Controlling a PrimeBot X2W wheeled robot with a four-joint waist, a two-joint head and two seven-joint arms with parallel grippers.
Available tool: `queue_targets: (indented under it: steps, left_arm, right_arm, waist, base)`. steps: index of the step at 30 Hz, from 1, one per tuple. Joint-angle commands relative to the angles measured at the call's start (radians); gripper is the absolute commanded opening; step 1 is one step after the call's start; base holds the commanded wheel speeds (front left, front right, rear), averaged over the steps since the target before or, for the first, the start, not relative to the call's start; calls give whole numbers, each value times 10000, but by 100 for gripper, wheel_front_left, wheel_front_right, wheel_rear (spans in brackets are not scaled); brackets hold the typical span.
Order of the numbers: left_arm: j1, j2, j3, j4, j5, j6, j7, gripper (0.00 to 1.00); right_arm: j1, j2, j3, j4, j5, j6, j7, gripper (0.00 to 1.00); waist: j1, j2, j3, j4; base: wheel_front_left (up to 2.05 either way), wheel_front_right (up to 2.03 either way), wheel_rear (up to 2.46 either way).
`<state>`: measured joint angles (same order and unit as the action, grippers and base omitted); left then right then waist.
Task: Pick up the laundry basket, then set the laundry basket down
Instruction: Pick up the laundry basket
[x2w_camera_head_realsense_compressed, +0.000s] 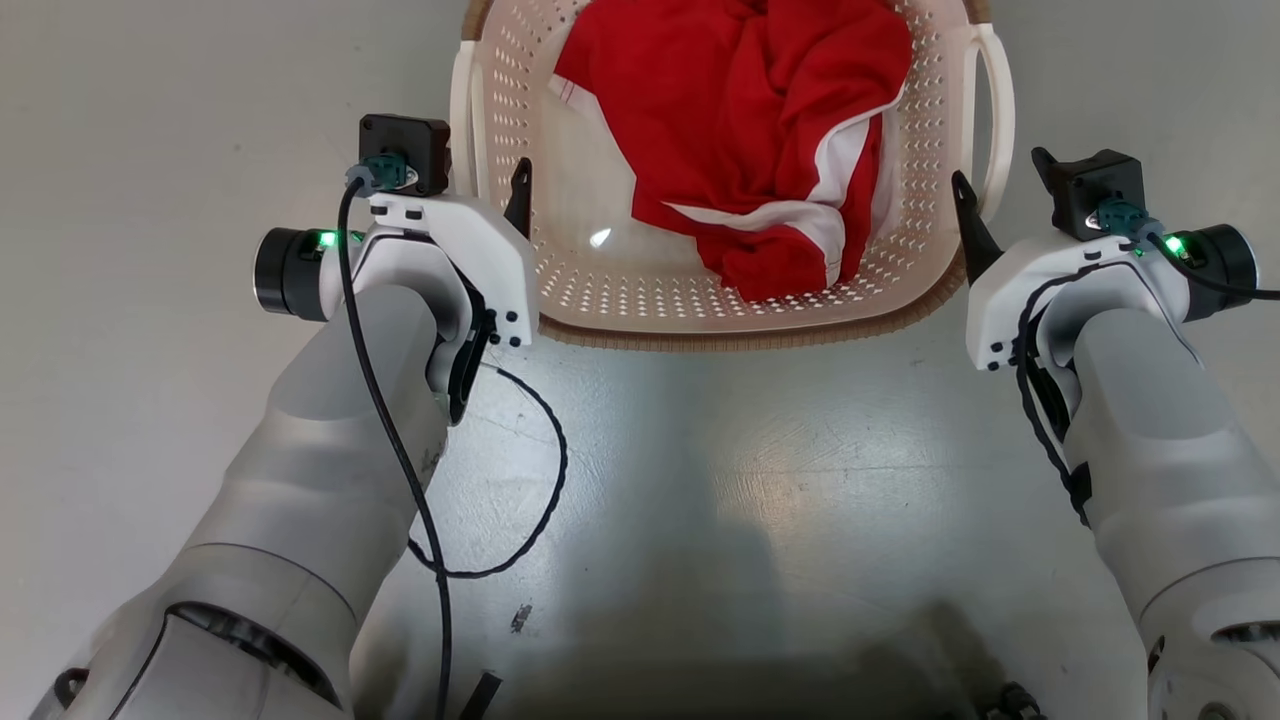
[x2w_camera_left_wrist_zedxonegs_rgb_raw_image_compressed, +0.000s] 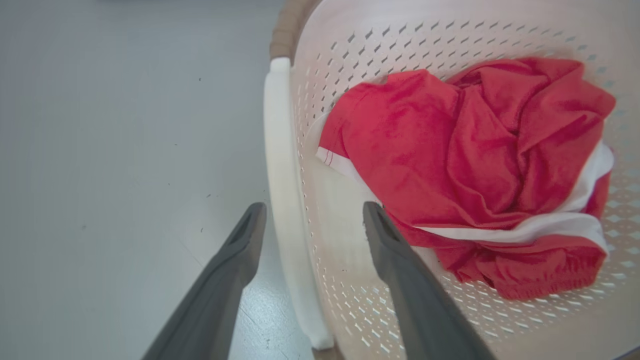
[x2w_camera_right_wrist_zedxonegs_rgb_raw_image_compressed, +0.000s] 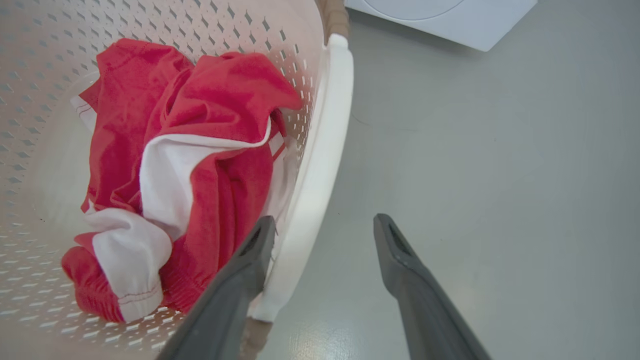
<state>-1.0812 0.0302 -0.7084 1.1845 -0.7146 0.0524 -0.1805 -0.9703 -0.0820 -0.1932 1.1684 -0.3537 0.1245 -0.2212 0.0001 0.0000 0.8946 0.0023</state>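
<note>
The small cream-white perforated plastic laundry basket (x2w_camera_head_realsense_compressed: 640, 300), brown woven-look rim on top, sits on the grey floor (x2w_camera_head_realsense_compressed: 760, 470) at the far centre, between both arms. A crumpled red and white garment (x2w_camera_head_realsense_compressed: 760, 130) lies inside. The left gripper (x2w_camera_left_wrist_zedxonegs_rgb_raw_image_compressed: 315, 207) is spread wide, with a dark finger on either side of the left white loop handle (x2w_camera_left_wrist_zedxonegs_rgb_raw_image_compressed: 281, 165), not pinching it. The right gripper (x2w_camera_right_wrist_zedxonegs_rgb_raw_image_compressed: 325, 219) gapes likewise astride the right white loop handle (x2w_camera_right_wrist_zedxonegs_rgb_raw_image_compressed: 320, 150).

No text, label, brand, number or sign can be read anywhere in these views.
</note>
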Motion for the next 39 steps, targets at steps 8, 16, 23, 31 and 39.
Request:
queue_targets:
  steps: [8,16,23,31,39]
  left_arm:
    - [-404,200,-148,221,-220,157,-32,100]
    - [-666,200,-439,303,-328,256,-47,100]
    - [-736,200,-674,275,-503,323,-52,100]
    - [-745,200,-943,245,-715,404,-74,100]
    - [-690,200,-1387,82,-837,493,-69,0]
  right_arm:
    - [-244,251,-164,27,-140,62,-221,100]
    - [-443,305,-266,182,-158,62,-293,100]
    - [-647,314,-235,352,-5,62,-346,100]
    - [-741,316,-90,470,182,62,-383,100]
    - [-737,316,460,689,676,62,-400,0]
  waist:
    - [0,0,304,-30]
    - [0,0,478,-19]
    - [0,0,545,33]
    - [0,0,519,85]
    - [0,0,511,87]
  base:
    - [0,0,0]
    - [0,0,0]
    - [0,0,0]
    - [0,0,0]
    - [0,0,0]
